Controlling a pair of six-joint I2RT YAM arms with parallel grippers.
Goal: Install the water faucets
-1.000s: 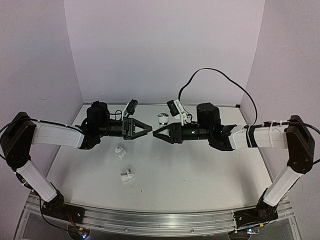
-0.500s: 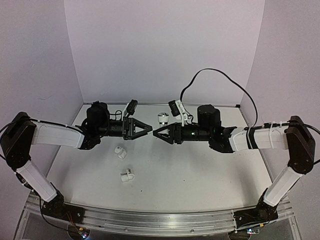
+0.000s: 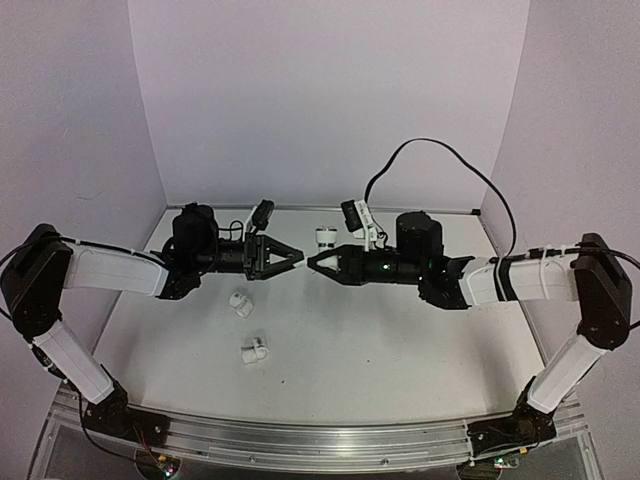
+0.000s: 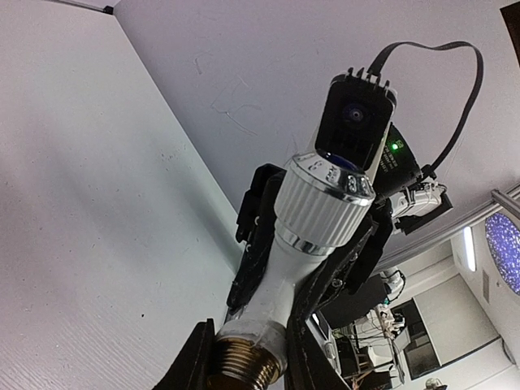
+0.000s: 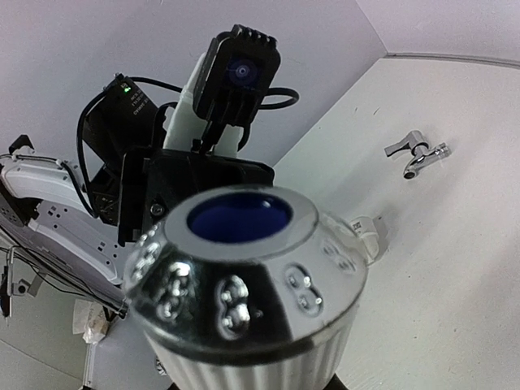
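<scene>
left gripper (image 3: 297, 259) clamped on brass threaded end of white plastic faucet (image 4: 283, 272), held mid-air above white table (image 3: 400, 340), back-centre; long axis left-right, in line with both arms; ribbed chrome-capped knob (image 4: 321, 203) points up, right gripper (image 3: 315, 263) jaws pinched narrow below it

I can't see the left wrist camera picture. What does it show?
A white faucet with a ribbed knob and shiny cap fills the middle, its brass threaded end held in the left gripper. The black right gripper clasps the white body below the knob from the far side.
</scene>
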